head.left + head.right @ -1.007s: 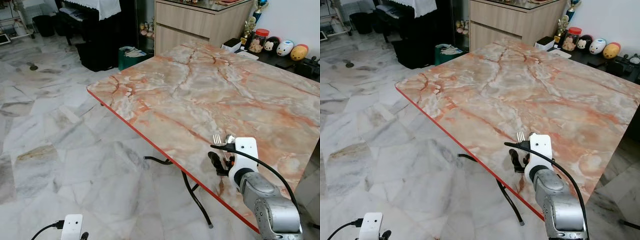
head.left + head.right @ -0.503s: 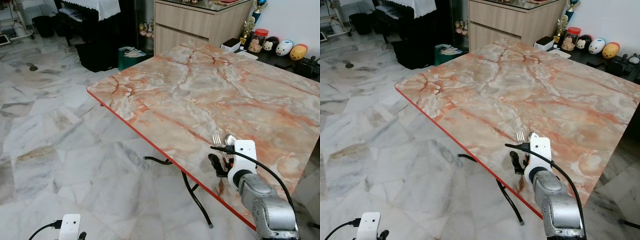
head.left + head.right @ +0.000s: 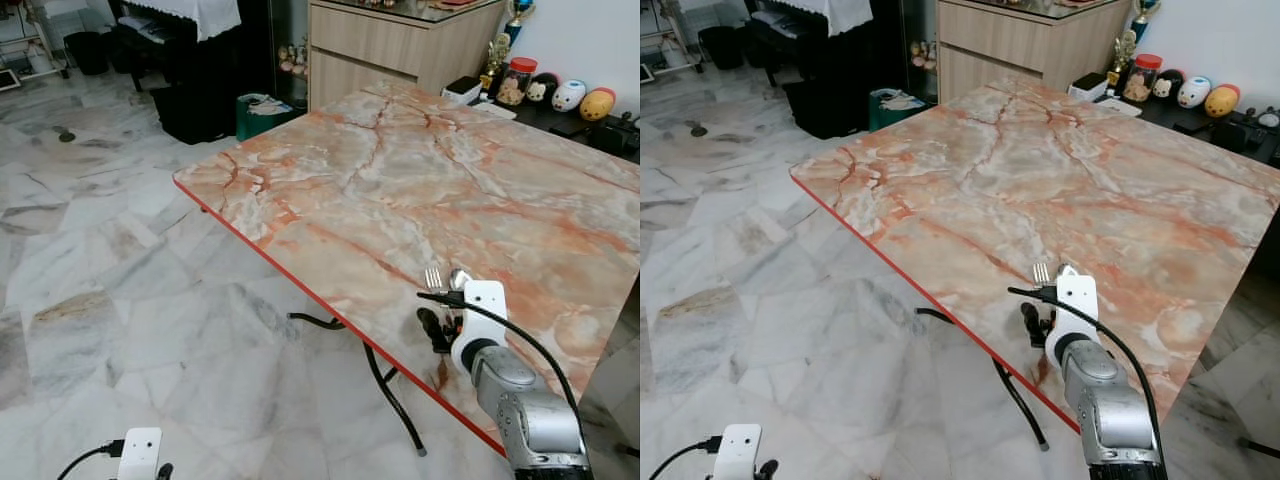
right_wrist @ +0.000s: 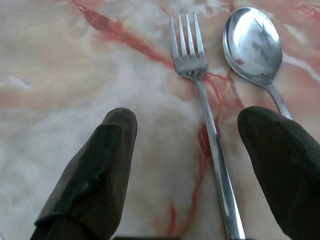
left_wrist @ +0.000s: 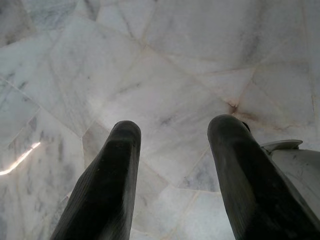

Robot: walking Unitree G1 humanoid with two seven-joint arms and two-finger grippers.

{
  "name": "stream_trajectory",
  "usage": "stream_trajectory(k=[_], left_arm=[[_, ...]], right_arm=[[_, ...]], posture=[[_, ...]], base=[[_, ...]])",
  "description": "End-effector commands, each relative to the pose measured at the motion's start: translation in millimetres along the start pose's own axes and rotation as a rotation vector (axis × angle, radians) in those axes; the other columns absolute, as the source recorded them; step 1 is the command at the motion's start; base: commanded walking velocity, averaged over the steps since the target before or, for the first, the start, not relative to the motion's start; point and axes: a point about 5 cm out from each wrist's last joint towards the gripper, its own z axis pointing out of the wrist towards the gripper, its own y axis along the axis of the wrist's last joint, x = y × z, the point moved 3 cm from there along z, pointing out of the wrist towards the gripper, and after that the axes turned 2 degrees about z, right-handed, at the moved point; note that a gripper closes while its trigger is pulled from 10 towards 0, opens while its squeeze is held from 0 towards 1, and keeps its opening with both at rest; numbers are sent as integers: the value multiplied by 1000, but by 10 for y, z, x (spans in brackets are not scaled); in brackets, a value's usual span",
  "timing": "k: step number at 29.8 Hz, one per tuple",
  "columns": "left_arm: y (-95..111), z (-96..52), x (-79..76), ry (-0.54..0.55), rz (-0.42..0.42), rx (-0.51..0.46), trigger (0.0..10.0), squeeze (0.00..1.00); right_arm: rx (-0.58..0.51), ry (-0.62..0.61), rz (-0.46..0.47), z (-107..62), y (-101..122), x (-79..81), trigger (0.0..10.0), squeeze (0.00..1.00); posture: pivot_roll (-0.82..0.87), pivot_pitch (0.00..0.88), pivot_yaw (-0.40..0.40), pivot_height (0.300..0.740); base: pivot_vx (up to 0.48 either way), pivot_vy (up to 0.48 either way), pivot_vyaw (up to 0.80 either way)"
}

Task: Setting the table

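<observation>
A steel fork [image 4: 202, 95] and a steel spoon [image 4: 251, 46] lie side by side on the marble table [image 3: 420, 180], near its front edge; the fork tines [image 3: 433, 277] and spoon bowl [image 3: 459, 277] peek out past my right wrist. My right gripper [image 4: 200, 150] hovers just above the fork handle, open, its two black fingers [image 4: 95, 170] straddling the handle without holding it. My left gripper [image 5: 172, 165] hangs open over the marble floor, low at my left side.
A wooden sideboard [image 3: 400, 45] stands behind the table. Figurines and a jar [image 3: 555, 92] line a dark shelf at the far right. A black cabinet and a green bin [image 3: 262, 112] sit beyond the table's far left corner. Marble floor [image 3: 110, 270] spreads to the left.
My right arm has sunk slightly over the cutlery. The fork and spoon lie where they were.
</observation>
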Motion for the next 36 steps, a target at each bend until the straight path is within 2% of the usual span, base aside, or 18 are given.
stream_trajectory(k=[1, 4, 5, 6, 8, 9, 16, 17, 18, 19, 20, 22, 36], left_arm=[[-27, -2, 3, 1, 1, 16, 10000, 0], [-29, -2, 7, 2, 1, 16, 10000, 0], [-30, -3, 10, 2, 1, 17, 10000, 0], [-32, -3, 12, 2, 0, 17, 10000, 0], [-35, -4, 12, 2, -1, 18, 10000, 0], [-37, -4, 11, 1, -1, 18, 10000, 0], [-50, -8, -6, 0, -1, 22, 10000, 0], [-50, -7, -7, -1, 0, 22, 10000, 0], [-50, -7, -7, -1, 1, 22, 10000, 0], [-50, -7, -6, -1, 1, 22, 10000, 0], [-50, -7, -5, -1, 1, 22, 10000, 0], [-47, -7, 0, 0, 2, 21, 10000, 0], [-49, -7, 30, -3, 14, 23, 10000, 0]], right_arm=[[-8, -6, -3, 21, 27, 1, 10000, 0], [-12, -3, -3, 28, 32, 8, 10000, 0], [-17, -3, -3, 33, 41, 10, 4118, 0], [-24, -3, -12, 41, 55, 14, 0, 0], [-27, -2, -24, 47, 61, 18, 0, 0], [-25, -3, -23, 50, 59, 18, 10000, 0], [-19, -14, -20, 72, 46, -1, 10000, 0], [-19, -16, -20, 75, 49, -4, 2667, 0], [-19, -17, -20, 80, 51, -6, 0, 0], [-19, -18, -21, 82, 51, -5, 0, 0], [-19, -17, -22, 83, 51, -3, 2314, 0], [-16, -23, -21, 89, 46, -5, 10000, 0], [-3, -47, -19, 110, 3, -71, 10000, 0]], posture=[[23, 0, 1, 740], [22, 0, 1, 740], [23, 0, 1, 740], [23, 0, 1, 740], [23, 0, 1, 740], [22, 0, 1, 740], [25, 0, 2, 740], [24, 0, 2, 740], [26, 0, 2, 740], [26, 0, 2, 740], [26, 0, 2, 740], [27, 0, 4, 740], [25, 0, 11, 740]], base=[[0, 0, 0], [0, 0, 0], [0, 0, 0], [0, 0, 0], [0, 0, 0], [0, 0, 0], [0, 0, 0], [0, 0, 0], [0, 0, 0], [0, 0, 0], [0, 0, 0], [0, 0, 0], [0, 0, 0]])
